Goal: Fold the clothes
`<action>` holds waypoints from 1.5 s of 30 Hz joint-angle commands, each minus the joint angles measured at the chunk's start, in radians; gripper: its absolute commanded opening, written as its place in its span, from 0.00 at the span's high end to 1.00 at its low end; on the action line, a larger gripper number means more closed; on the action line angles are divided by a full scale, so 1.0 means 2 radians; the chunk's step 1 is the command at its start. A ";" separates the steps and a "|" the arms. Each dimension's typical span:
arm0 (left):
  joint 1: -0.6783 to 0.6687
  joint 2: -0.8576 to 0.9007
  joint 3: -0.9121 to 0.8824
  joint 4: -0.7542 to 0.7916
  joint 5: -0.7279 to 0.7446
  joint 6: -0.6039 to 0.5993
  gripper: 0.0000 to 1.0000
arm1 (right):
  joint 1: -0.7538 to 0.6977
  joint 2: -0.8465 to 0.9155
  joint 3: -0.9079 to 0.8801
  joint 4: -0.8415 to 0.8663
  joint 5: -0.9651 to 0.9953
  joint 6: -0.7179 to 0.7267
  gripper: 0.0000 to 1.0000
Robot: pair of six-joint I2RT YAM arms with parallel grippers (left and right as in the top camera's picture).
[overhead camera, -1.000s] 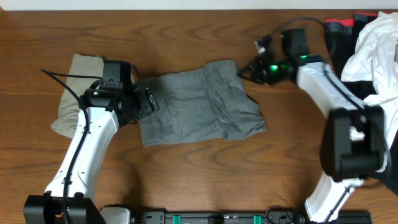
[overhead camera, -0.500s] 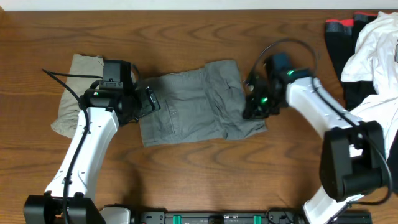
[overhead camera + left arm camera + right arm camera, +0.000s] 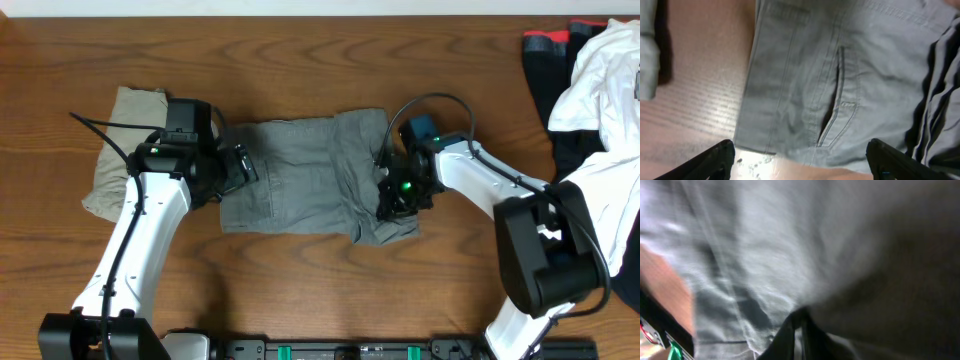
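The grey shorts lie spread across the middle of the table, waistband toward the left. In the left wrist view the grey shorts show a pocket slit. The folded khaki shorts rest at the far left, partly under my left arm. My left gripper hovers open over the waistband end; its jaws stand wide with nothing between them. My right gripper is down on the legs' end. There its fingers are shut, with creased grey cloth gathered at the tips.
A heap of other clothing fills the right back corner: a white garment over a black one with a red band. Bare wooden table shows in front of the shorts and behind them.
My right gripper has swept from the shorts' back right corner down and left onto the legs, and the right side of the cloth has bunched inward. The left arm has barely moved.
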 commanded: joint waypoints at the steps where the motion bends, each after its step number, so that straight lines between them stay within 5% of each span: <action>1: 0.002 0.003 0.000 -0.010 -0.001 -0.002 0.09 | -0.011 -0.054 0.033 0.002 -0.003 -0.021 0.91; 4: 0.002 0.011 -0.013 0.002 -0.001 -0.004 0.04 | -0.023 -0.085 0.040 0.016 -0.001 -0.001 0.66; 6: 0.002 0.025 -0.021 0.017 -0.001 -0.004 0.01 | -0.029 -0.094 0.040 0.023 0.001 0.011 0.57; 15: 0.062 0.128 -0.023 0.070 0.072 -0.014 0.01 | -0.041 -0.071 0.039 0.034 0.036 0.033 0.65; 27: 0.103 0.208 -0.023 0.100 0.190 0.154 0.02 | -0.038 0.011 0.038 0.060 0.016 0.046 0.80; 35: 0.103 0.283 -0.023 0.124 0.237 0.188 0.00 | -0.018 0.019 0.038 0.070 0.042 0.044 0.84; 38: 0.103 0.296 -0.023 0.132 0.248 0.188 0.11 | -0.014 0.019 0.038 0.070 0.055 0.053 0.85; 45: 0.103 0.298 -0.023 0.139 0.248 0.188 0.67 | -0.014 0.019 0.038 0.069 0.057 0.055 0.86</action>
